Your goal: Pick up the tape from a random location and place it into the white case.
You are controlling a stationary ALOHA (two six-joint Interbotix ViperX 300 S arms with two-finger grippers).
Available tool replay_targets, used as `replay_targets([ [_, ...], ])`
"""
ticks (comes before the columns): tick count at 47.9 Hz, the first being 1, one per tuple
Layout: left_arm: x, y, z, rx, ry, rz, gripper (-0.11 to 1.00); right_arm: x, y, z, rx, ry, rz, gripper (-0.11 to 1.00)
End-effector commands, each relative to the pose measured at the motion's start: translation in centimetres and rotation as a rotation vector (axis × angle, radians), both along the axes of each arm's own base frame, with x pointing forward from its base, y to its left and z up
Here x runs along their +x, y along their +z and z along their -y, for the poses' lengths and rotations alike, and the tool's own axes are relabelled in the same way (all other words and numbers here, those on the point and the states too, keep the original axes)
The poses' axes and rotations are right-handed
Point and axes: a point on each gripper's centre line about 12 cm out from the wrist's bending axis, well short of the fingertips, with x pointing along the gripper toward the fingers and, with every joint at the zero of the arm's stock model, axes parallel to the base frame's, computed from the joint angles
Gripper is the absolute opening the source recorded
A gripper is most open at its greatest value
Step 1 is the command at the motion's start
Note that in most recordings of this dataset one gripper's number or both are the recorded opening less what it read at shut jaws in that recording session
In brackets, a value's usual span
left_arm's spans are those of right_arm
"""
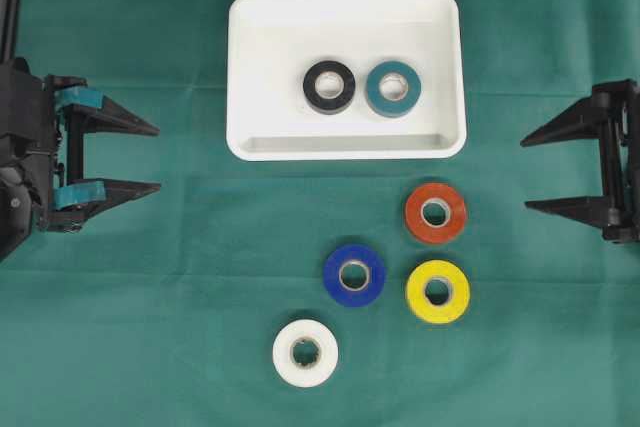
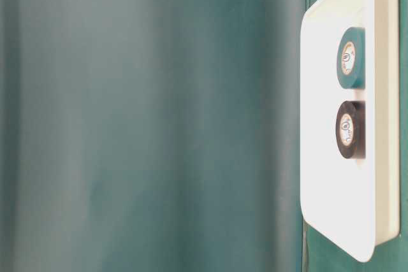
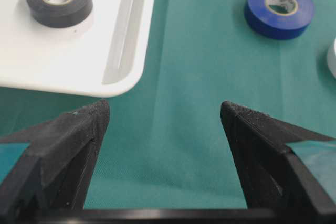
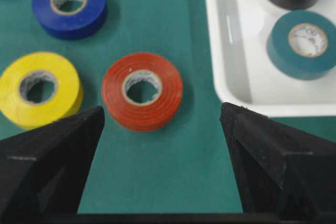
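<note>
1. My right hand (image 4: 163,116) stands wide and empty, jaws apart above the table (image 4: 157,182), touching nothing.
2. Just ahead of it, between the jaw tips, the red tape (image 4: 142,98) lies flat, hole up; this hand is nearer than my left hand (image 1: 150,159), also wide and empty.
3. Beyond, to one side, sits the white case (image 4: 231,66), already holding black and teal rolls.

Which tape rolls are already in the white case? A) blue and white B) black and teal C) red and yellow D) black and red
B: the black roll and the teal roll lie side by side inside the white case; the other rolls sit on the cloth outside it.
</note>
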Motion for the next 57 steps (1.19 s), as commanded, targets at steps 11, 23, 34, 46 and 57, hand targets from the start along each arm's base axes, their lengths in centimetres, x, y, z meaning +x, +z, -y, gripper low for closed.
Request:
replay_targets([
  [11,0.4,0.6,-0.1,0.001,0.003,0.017,0.84,0.1,-0.6,-0.1,0.017,-0.004,0.002,0.84],
  [23,0.4,0.6,-0.1,0.001,0.003,0.017,0.84,0.1,-0.4,-0.1,0.017,-0.004,0.011,0.84],
  [34,0.4,0.7,0.7,0.001,-0.035,0.018,0.84,0.1,-0.3,-0.1,0.017,-0.004,0.012,0.84],
  [46,0.4,0.7,2.4,-0.004,-0.119,0.018,0.84,0.1,-0.1,-0.1,0.016,-0.003,0.023,0.84],
  [57,0.3,0.6,3.5,-0.018,-0.167,0.017,0.84,0.0,-0.1,-0.1,0.014,-0.003,0.022,0.84],
])
